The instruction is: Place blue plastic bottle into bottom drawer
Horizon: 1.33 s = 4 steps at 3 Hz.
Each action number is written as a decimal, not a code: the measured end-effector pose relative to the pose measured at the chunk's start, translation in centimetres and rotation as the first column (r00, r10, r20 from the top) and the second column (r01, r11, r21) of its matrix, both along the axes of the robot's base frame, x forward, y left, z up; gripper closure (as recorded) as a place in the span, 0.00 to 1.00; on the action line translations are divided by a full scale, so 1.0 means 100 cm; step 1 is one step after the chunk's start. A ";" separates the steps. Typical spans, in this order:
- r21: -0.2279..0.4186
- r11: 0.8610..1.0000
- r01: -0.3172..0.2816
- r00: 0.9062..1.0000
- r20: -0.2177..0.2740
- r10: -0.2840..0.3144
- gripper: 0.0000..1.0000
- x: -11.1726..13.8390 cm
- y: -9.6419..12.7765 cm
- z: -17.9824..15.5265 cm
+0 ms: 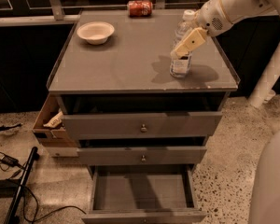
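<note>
The clear plastic bottle (179,65) with a white cap stands upright on the right side of the grey cabinet top (130,64). My gripper (189,41) reaches in from the upper right and sits against the bottle's upper half, covering its middle. The bottle's base rests on the top. The bottom drawer (140,192) is pulled open below, and its shallow grey inside holds nothing.
A red soda can (140,7) lies at the back edge and a white bowl (95,31) sits at the back left. Two knobbed drawers (142,127) above stand slightly open. A cardboard box (49,125) is at the cabinet's left, cables (9,162) on the floor, and a white robot body (270,181) at right.
</note>
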<state>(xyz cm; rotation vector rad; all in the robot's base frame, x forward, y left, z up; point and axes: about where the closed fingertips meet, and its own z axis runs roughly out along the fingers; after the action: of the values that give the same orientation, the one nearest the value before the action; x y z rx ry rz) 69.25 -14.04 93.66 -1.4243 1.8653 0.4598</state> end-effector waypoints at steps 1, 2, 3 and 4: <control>0.000 1.000 0.000 1.000 0.000 0.000 0.46 0.000 0.000 0.000; 0.000 1.000 0.000 1.000 0.000 0.000 0.70 0.000 0.000 0.000; 0.000 1.000 0.000 1.000 0.000 0.000 0.93 0.000 0.000 0.000; 0.000 1.000 0.000 1.000 0.000 0.000 1.00 0.000 0.000 0.000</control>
<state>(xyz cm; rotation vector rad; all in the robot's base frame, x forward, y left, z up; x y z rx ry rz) 69.26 -14.02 93.65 -1.4244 1.8653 0.4600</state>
